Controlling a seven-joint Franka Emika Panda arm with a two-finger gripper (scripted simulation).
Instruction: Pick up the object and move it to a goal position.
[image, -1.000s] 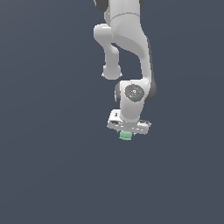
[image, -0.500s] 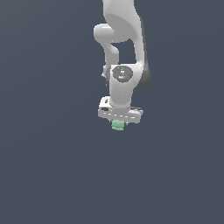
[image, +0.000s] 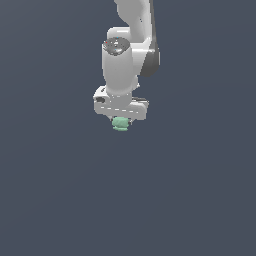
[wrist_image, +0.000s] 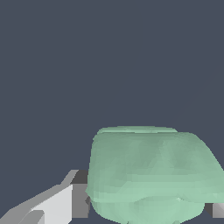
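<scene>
1. The arm (image: 127, 55) hangs straight down the middle of the exterior view, and the tool (image: 120, 120) sits at its lower end, pointing down.
2. The object (image: 120, 124), the small mint-green block, is right under the tool's white body, tucked up against it and much narrower than it.
3. In the wrist view the block (wrist_image: 151, 173) fills the lower right of the frame, with a grey pad (wrist_image: 79, 194) pressed to one flank and a sliver of another at the far side: the tool is pinching the block between its fingers.
4. Nothing but plain dark grey shows around it in either view; no bench edge, no shadow, no goal marker can be made out, so how high the block hangs, I cannot tell.
5. My read: the pick is done and this is the carry toward the goal.
6. Risk one: the faces look lumpy and rounded, so the pads may bear on small patches, and a sharp swing could let the block twist or slide out.
7. Risk two: the block seems to sit low in the fingers, so any slip drops it.
8. Risk three: with no visible target, stopping short or overshooting is quite possible.
</scene>
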